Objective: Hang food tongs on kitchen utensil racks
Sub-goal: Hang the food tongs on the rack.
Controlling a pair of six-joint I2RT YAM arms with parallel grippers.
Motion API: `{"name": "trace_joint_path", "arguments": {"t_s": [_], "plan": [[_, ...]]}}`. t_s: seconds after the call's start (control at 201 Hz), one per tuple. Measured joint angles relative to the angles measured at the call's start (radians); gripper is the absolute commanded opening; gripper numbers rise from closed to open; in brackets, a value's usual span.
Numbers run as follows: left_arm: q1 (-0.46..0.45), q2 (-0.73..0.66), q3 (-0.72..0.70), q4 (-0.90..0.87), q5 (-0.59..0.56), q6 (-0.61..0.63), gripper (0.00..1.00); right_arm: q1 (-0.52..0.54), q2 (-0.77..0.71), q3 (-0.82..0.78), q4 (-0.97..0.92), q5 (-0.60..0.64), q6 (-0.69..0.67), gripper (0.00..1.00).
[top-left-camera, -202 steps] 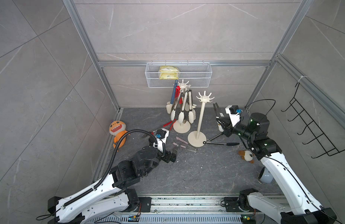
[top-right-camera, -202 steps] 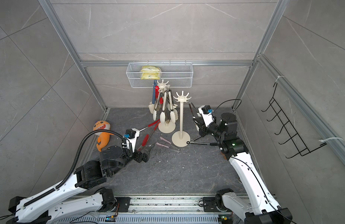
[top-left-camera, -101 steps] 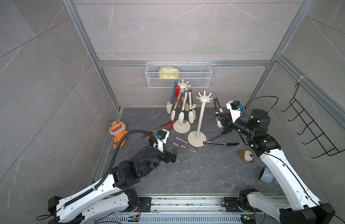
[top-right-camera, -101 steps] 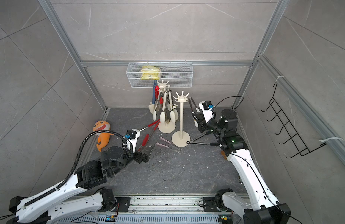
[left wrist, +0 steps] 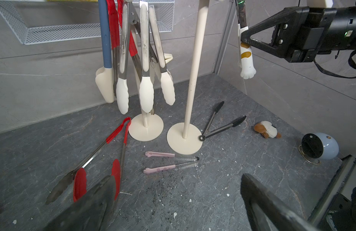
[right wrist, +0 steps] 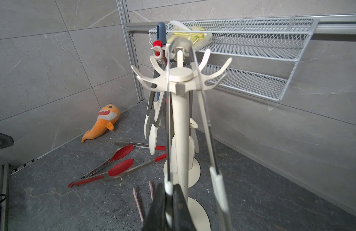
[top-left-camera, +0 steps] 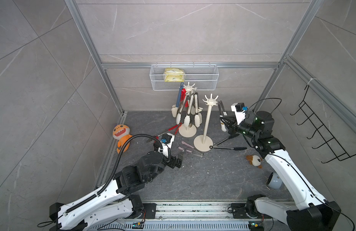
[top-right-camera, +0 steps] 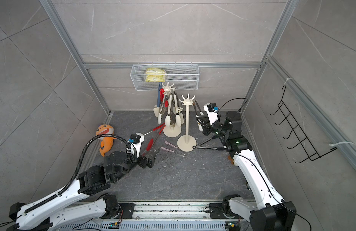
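— Where are the tongs?
— My right hand (right wrist: 169, 200) is clamped on one arm of the white tongs (left wrist: 245, 58). They hang upright beside the nearer rack (top-left-camera: 207, 122), hinge up by its prongs, paws down.
— And the other arm?
— My left hand (top-left-camera: 178, 159) gapes wide, empty, high over the counter (top-left-camera: 203, 180).

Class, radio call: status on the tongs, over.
Left tool open, high by red tongs. Right tool shut on cat-paw tongs, high beside empty utensil rack; hooked or not, unclear. Black tongs lie against its base.
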Motion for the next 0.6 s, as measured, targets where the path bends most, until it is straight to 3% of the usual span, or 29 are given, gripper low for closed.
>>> {"name": "trace_joint_path", "arguments": {"t_s": [0.602], "plan": [[0.0,-0.005,0.0,0.0,-0.001,0.0,1.0,0.014,0.041,0.013,0.006,-0.01,0.0,0.0]]}}
